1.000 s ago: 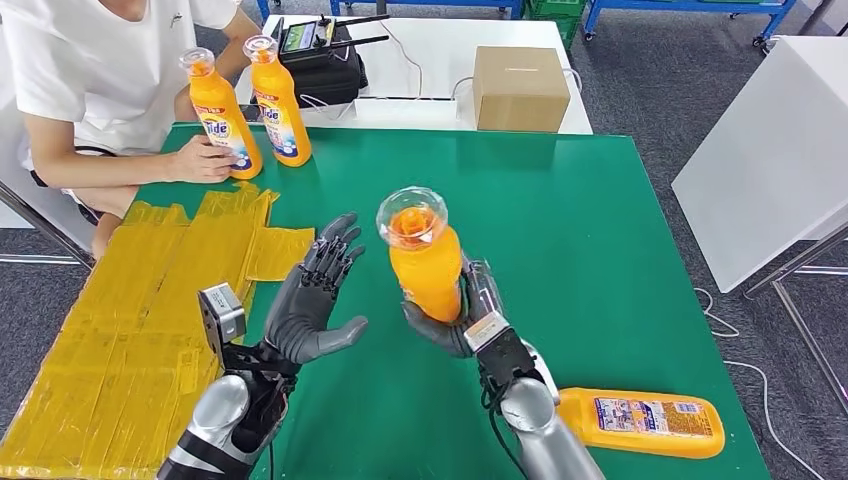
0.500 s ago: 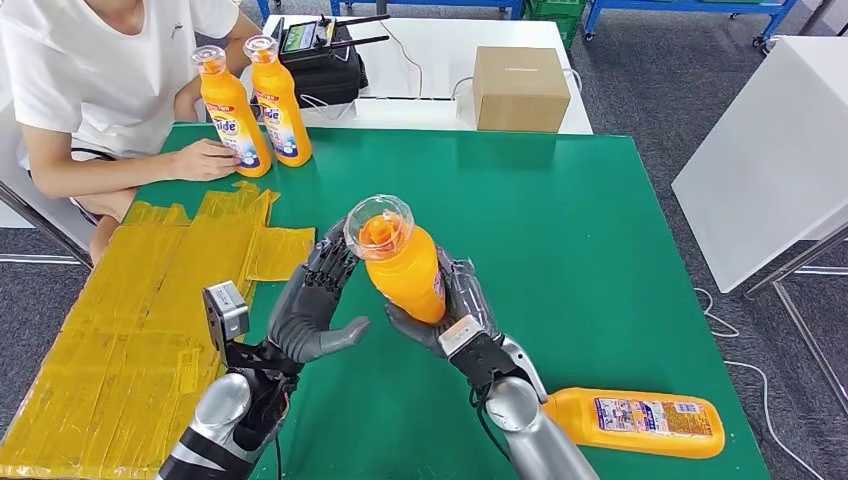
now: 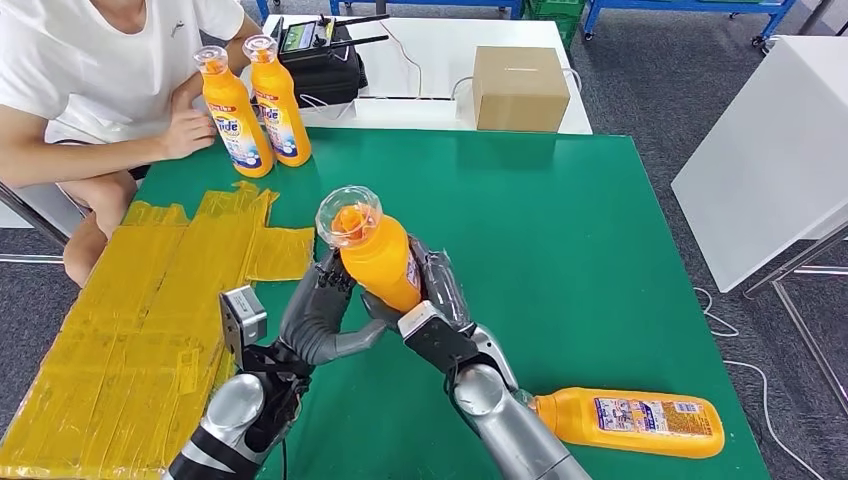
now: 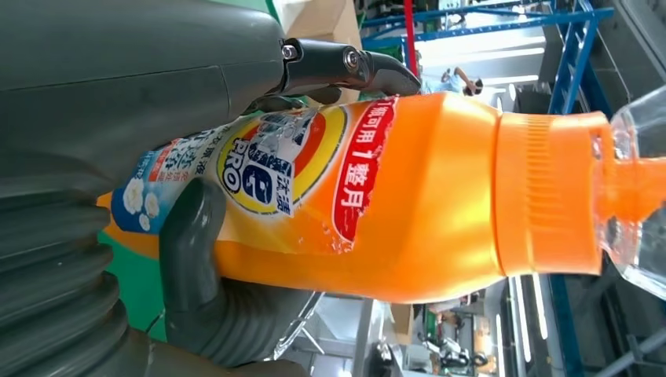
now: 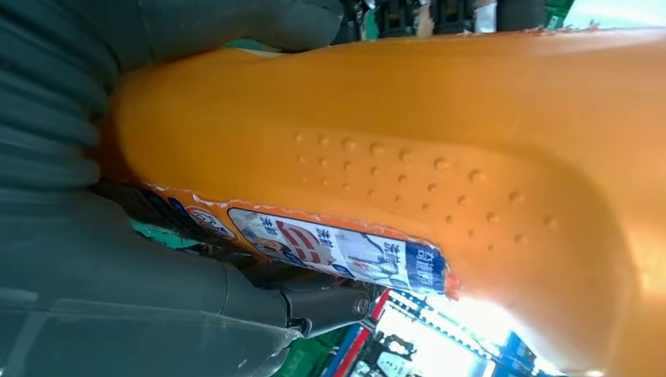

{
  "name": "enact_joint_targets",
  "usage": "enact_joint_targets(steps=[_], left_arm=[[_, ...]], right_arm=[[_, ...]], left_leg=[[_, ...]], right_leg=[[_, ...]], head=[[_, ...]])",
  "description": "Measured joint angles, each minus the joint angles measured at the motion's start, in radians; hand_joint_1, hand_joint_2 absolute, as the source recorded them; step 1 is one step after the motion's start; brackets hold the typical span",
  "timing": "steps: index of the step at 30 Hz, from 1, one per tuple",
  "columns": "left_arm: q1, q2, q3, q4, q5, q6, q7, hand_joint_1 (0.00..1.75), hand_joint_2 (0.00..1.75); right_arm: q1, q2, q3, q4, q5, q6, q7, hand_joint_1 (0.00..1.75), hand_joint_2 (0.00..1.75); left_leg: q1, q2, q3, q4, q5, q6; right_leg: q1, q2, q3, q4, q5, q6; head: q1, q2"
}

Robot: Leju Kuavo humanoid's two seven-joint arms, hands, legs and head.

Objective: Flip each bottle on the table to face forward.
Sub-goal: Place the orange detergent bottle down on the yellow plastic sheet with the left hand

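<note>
My right hand (image 3: 435, 310) holds an orange detergent bottle (image 3: 382, 262) upright above the green table (image 3: 560, 220), its clear cap (image 3: 348, 215) on top. My left hand (image 3: 322, 312) lies against the bottle's left side. In the left wrist view the thumb (image 4: 188, 259) crosses the front label (image 4: 283, 169) and a dark finger (image 4: 353, 67) reaches over the far side. The right wrist view has the bottle's dimpled side (image 5: 408, 173). Another orange bottle (image 3: 640, 422) lies flat at the near right edge. Two more bottles (image 3: 232, 105) (image 3: 280, 100) stand at the far left.
A person sits at the far left corner with a hand (image 3: 187, 130) beside the standing bottles. Yellow sheets (image 3: 130, 330) cover the table's left part. A cardboard box (image 3: 520, 87) and a black case (image 3: 322, 65) sit on the white table behind.
My right hand has carried the bottle leftward until it lies in my left hand's palm. The person's hand has let go of the standing bottle and drawn back.
</note>
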Motion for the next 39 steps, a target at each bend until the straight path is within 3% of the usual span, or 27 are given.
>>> enact_joint_targets(steps=[16,39], left_arm=[[0.004,0.002,0.002,0.002,-0.013,0.038,-0.004,0.00,1.75],[0.019,0.001,0.060,0.041,0.024,0.108,-0.003,0.00,1.75]], right_arm=[[-0.078,0.048,0.010,0.171,0.020,-0.011,-0.032,1.75,1.75],[-0.113,0.063,0.176,0.222,0.202,-0.007,0.025,1.75,1.75]], left_leg=[[0.000,0.001,0.000,0.000,0.000,0.000],[0.001,0.003,0.000,0.000,0.000,0.000]], right_leg=[[0.000,0.001,-0.001,0.000,0.000,0.000],[0.000,0.004,-0.003,0.000,0.000,0.000]], head=[[0.000,0.000],[0.001,0.000]])
